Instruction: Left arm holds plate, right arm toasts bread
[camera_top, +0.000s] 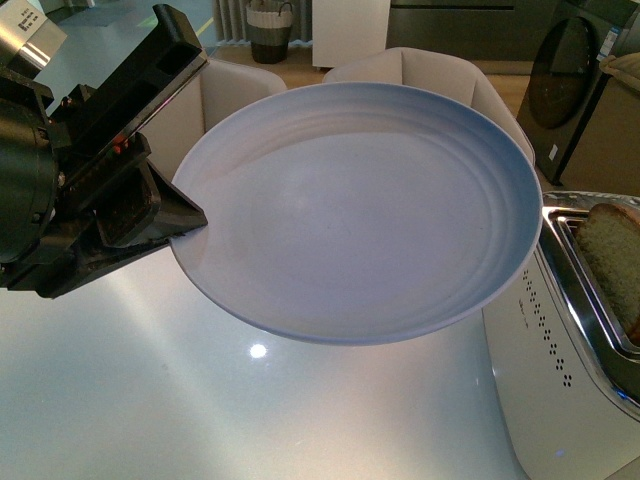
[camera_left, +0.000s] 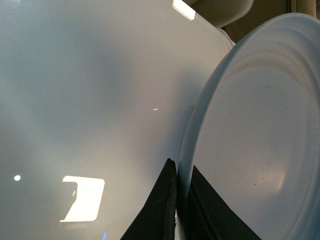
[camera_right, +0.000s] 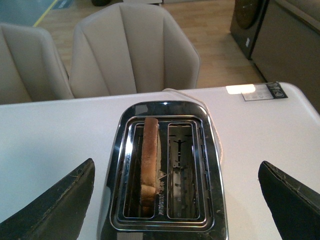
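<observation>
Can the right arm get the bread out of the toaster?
Probably yes. The right tool hangs open above the toaster, the bread stands in one slot, and nothing lies between them.

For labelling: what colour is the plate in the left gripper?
The plate is pale blue-grey with faint concentric ridges, clearest in the front view.

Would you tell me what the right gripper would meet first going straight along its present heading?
The right gripper, jaws open, would probably meet the toaster top, near the bread in its slot; depth unclear.
</observation>
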